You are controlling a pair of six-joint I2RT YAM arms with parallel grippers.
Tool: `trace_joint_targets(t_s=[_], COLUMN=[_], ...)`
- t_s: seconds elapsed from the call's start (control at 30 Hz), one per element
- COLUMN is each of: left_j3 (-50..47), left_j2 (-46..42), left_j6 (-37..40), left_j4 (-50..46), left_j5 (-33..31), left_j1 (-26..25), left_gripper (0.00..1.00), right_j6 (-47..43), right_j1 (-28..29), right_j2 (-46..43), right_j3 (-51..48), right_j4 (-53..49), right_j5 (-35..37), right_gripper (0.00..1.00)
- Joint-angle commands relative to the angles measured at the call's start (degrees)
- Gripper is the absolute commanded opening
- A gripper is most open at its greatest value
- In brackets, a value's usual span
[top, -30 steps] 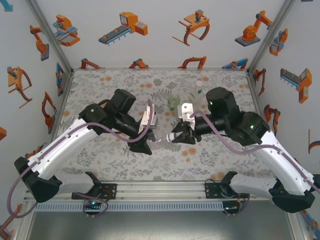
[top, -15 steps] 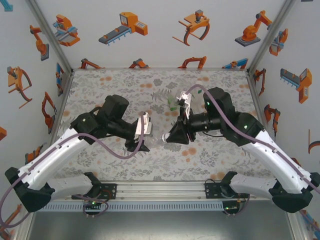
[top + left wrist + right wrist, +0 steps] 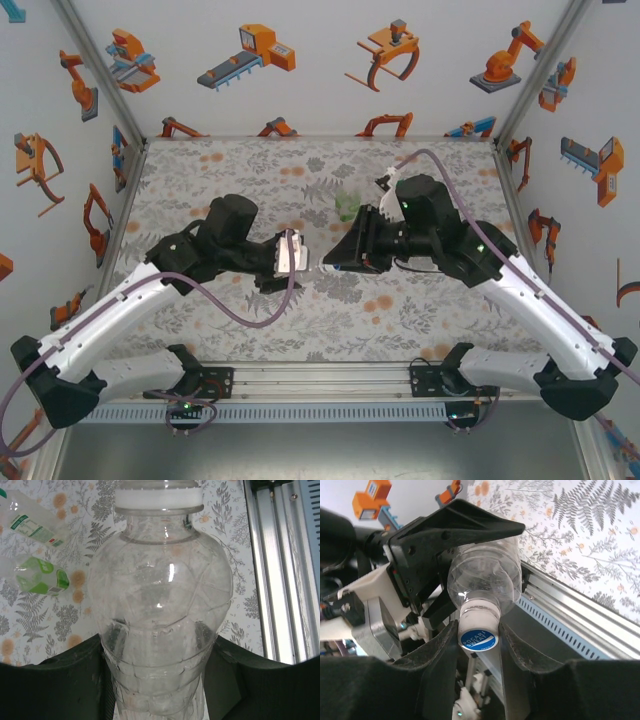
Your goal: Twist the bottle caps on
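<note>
On the near side of the clear bottle (image 3: 318,265), the aluminium rail (image 3: 320,378) runs along the edge of the tabletop (image 3: 230,170).

Above the tabletop, my two tools meet over that bottle. My left tool (image 3: 160,647) is clenched on the clear bottle's body, a dark finger (image 3: 55,680) pressed against each flank of its lower half. The neck points away from this tool, and a white band (image 3: 159,500) rings the neck.

My right tool (image 3: 478,630) faces the left one and comes at the bottle from the neck end. It is closed on the blue-topped cap (image 3: 479,641), which sits at the bottle's mouth between my two fingers, one touching each side. The printed face of the cap is turned toward my right wrist. Whether the cap is threaded fully home I cannot tell.

Beyond the clear bottle, farther out on the tabletop, rests the green-tinted bottle (image 3: 347,205). Just beside it in my left wrist view is the labelled bottle (image 3: 35,525), clear with a green and white band. Both are well apart from either tool.
</note>
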Motion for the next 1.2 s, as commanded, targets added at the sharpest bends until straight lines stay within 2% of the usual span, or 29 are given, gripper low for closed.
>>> trace_joint_targets(t_s=[0.0, 0.13, 0.27, 0.4, 0.67, 0.87, 1.03, 1.17], left_j3=[0.88, 0.88, 0.97, 0.8, 1.07, 1.5, 1.98, 2.73], left_j2=[0.12, 0.28, 0.34, 0.53, 1.41, 1.65, 1.58, 1.35], left_j6=[-0.65, -0.85, -0.58, -0.5, -0.41, -0.58, -0.83, -1.35], left_j4=[9.95, 9.09, 7.5, 7.11, 7.12, 7.09, 7.04, 6.3], left_j5=[-1.15, -1.03, -1.39, -1.61, -1.3, -0.27, 1.98, 4.61], left_j1=[-0.22, -0.31, -0.31, -0.31, -0.31, -0.4, -0.4, -0.4], left_gripper=[0.0, 0.0, 0.0, 0.0, 0.0, 0.0, 0.0, 0.0], right_j6=[5.78, 6.02, 4.12, 2.01, -0.68, -5.3, -15.29, -30.1], right_j1=[1.14, 1.18, 1.18, 1.09, 1.09, 1.1, 1.1, 1.07], right_j2=[1.2, 0.44, -0.25, -0.18, -0.8, -2.86, -5.66, -10.28], right_j3=[1.32, -0.2, -0.07, 0.82, 1.83, 2.02, 1.56, -0.78], right_j4=[-7.05, -4.14, -2.14, -2.3, -1.02, 2.83, 3.74, 7.38], right_j5=[2.98, 4.22, 5.59, 6.07, 7.72, 8.71, 11.55, 12.95], right_gripper=[0.13, 0.26, 0.3, 0.46, 0.52, 0.68, 0.68, 0.62])
